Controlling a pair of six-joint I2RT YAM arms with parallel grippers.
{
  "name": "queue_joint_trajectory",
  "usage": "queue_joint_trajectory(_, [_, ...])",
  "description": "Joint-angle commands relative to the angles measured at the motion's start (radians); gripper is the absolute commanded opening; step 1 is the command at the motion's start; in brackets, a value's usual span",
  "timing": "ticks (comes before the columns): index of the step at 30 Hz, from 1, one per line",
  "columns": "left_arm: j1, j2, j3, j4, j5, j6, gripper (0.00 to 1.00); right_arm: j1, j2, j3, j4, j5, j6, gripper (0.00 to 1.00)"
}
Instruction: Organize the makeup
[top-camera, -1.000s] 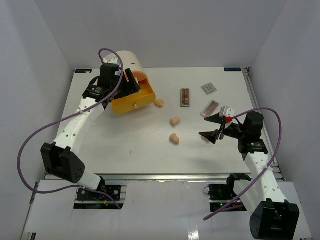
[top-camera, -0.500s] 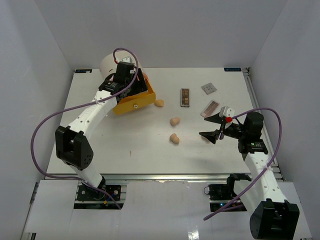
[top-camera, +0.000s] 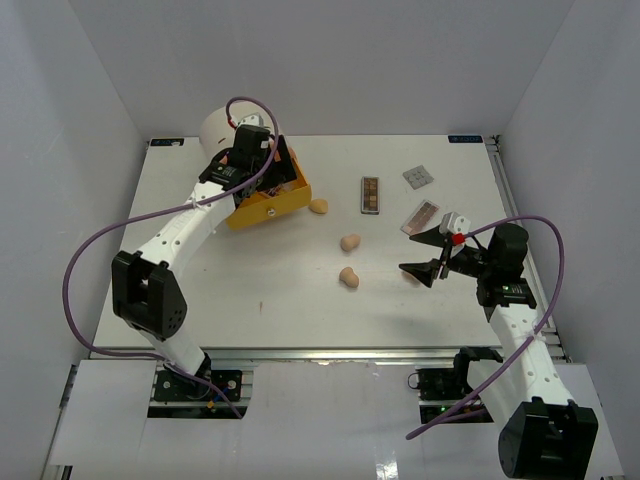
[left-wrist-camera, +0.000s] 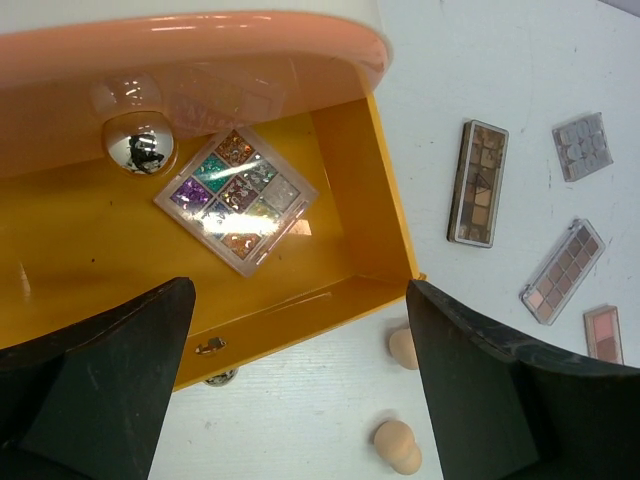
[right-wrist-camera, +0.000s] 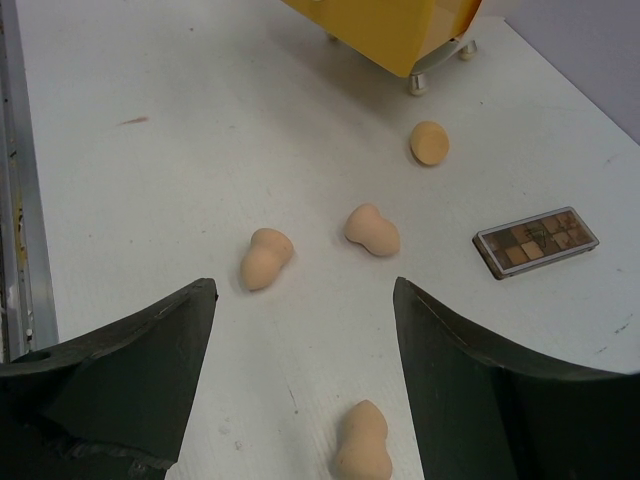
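Left gripper spread wider, empty, over glitter palette in yellow drawer; my right gripper hung open above 4 sponges.

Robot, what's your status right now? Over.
Left and right jaws open, empty. Glitter palette in yellow drawer; four sponges, other palettes out on table. Nothing seen blocking.

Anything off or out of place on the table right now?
Nothing spilled or damaged. One glitter palette lies diagonally in the open yellow drawer; four sponges and several palettes are scattered loose on the table, none lined up.
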Motion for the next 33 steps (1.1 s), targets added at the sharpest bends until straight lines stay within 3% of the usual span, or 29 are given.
queue_joint_trajectory(1, [-0.004, -0.113, -0.007, 0.036, 0.014, 0.011, 0.98, -0.008, 0.006, 0.025, 0.007, -0.006, -0.007, 0.78])
queue_joint_trajectory(4, [-0.004, -0.182, -0.04, 0.076, 0.041, 0.033, 0.98, -0.008, 0.013, 0.027, 0.01, 0.027, 0.01, 0.78])
queue_joint_trajectory(8, [-0.004, -0.42, -0.22, 0.155, 0.131, 0.133, 0.98, -0.01, 0.067, 0.044, 0.025, 0.235, 0.116, 0.82])
queue_joint_trajectory(13, [-0.002, -0.71, -0.438, 0.151, 0.094, 0.226, 0.98, -0.007, 0.231, 0.157, -0.064, 0.429, 0.191, 0.84])
queue_joint_trajectory(17, [-0.001, -0.965, -0.626, 0.129, 0.02, 0.287, 0.98, 0.004, 0.371, 0.303, -0.215, 0.684, 0.224, 0.96])
queue_joint_trajectory(23, [-0.001, -1.156, -0.831, 0.14, 0.01, 0.295, 0.98, 0.007, 0.551, 0.427, -0.378, 1.101, 0.079, 0.9])
queue_joint_trajectory(28, [-0.001, -1.169, -0.869, 0.147, 0.037, 0.283, 0.98, 0.006, 0.672, 0.444, -0.407, 1.151, -0.051, 0.9])
queue_joint_trajectory(33, [-0.001, -1.208, -0.881, 0.142, 0.032, 0.275, 0.98, 0.004, 0.803, 0.505, -0.435, 1.145, -0.068, 0.9])
